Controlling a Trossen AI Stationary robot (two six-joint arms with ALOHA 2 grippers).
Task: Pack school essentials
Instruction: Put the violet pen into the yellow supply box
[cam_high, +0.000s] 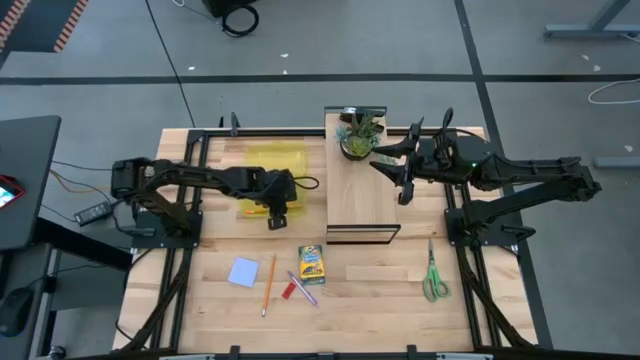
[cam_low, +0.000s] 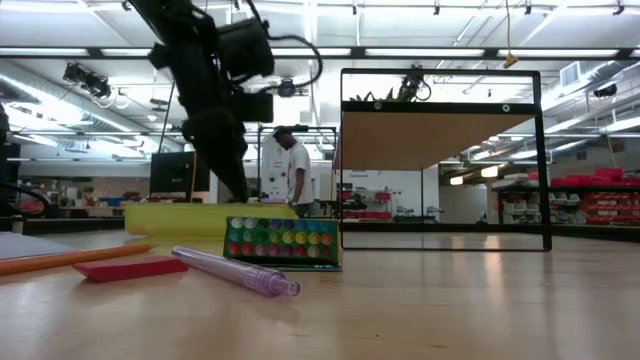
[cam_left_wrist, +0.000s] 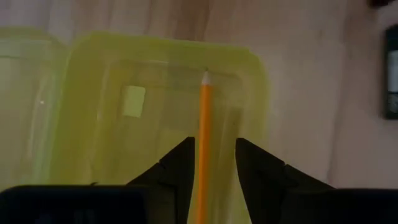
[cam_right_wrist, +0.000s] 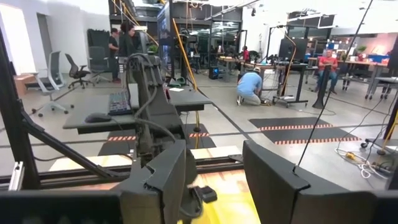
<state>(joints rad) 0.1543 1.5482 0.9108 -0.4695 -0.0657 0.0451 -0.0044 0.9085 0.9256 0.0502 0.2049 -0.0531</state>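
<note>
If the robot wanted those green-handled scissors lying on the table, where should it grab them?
Probably the green-handled scissors are best taken from straight above, gripper fingers closing across the narrow blades just ahead of the handle loops. They lie flat on the wooden table with bare space around them, nearest the right arm.

Bright overhead strip lights, blurred foreground

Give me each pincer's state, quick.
Left pincer: open, an orange pencil below its fingers in the yellow case.
Right pincer: open, holding nothing.
</note>
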